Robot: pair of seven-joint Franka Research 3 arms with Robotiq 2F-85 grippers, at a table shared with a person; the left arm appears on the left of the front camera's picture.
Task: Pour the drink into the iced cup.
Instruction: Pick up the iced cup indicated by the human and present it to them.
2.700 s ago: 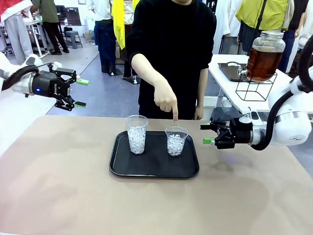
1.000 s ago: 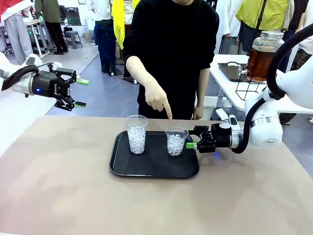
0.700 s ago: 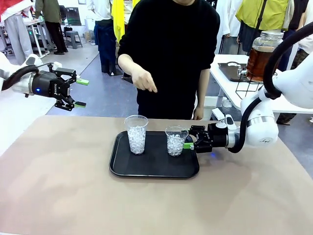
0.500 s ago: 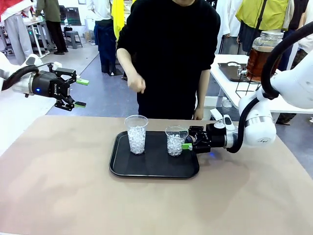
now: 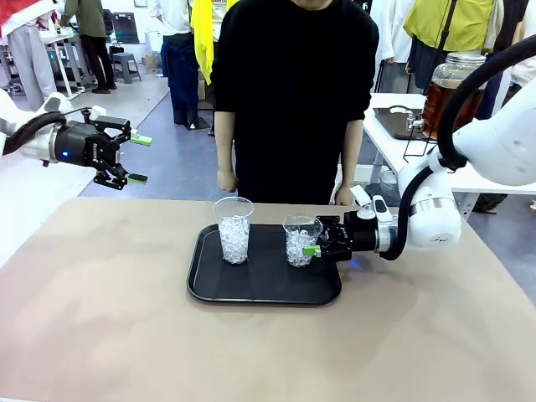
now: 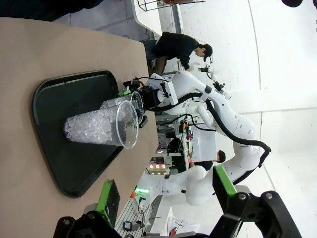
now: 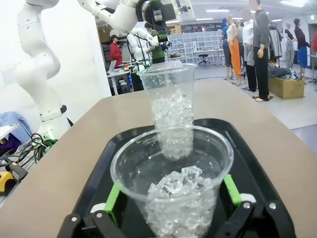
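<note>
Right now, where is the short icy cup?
Front view: the short cup sits on the black tray's right side, between the right gripper's open fingers.

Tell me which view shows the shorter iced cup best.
The right wrist view: the shorter iced cup sits close between the right gripper's green pads, ice and rim clear. The front view shows it small on the tray; in the left wrist view the taller cup partly hides it.

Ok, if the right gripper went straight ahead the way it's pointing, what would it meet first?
The short cup of ice, which sits between the right gripper's open fingers. Beyond it, roughly in line, stands the tall cup on the same tray.
</note>
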